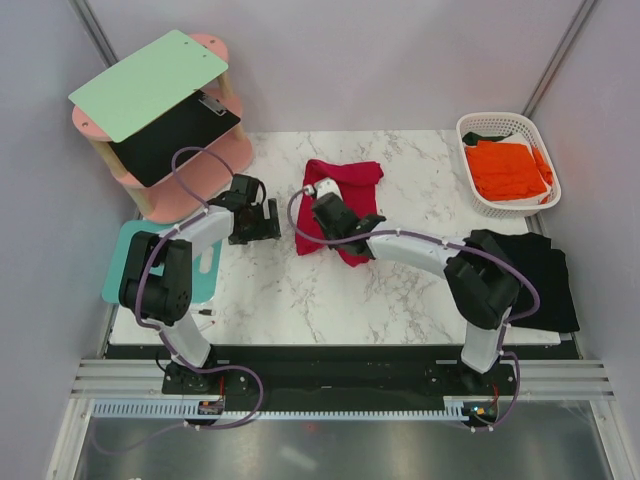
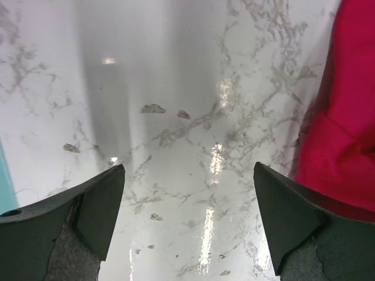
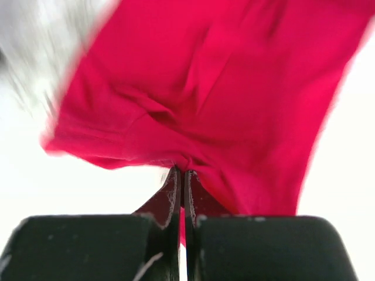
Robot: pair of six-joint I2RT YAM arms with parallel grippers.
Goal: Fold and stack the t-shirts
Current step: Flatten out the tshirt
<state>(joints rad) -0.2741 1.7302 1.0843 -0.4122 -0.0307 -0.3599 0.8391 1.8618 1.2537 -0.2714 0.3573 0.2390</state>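
Observation:
A crimson red t-shirt (image 1: pixel 345 185) lies crumpled mid-table. My right gripper (image 1: pixel 322 192) is shut on its left part, and the wrist view shows the red cloth (image 3: pixel 222 93) pinched between the closed fingertips (image 3: pixel 181 175) and hanging bunched from them. My left gripper (image 1: pixel 262 218) stands open just left of the shirt, jaws wide over bare marble, with the shirt's edge (image 2: pixel 345 117) at its right side. An orange t-shirt (image 1: pixel 508 168) lies folded in a white basket (image 1: pixel 473 128). A black t-shirt (image 1: pixel 535 280) lies on the table's right edge.
A pink two-tier stand (image 1: pixel 215 155) at the back left carries a mint-green board (image 1: pixel 148 82) above and a black clipboard (image 1: pixel 175 135) below. A teal mat (image 1: pixel 122 262) lies under the left arm. Grey walls close in on both sides.

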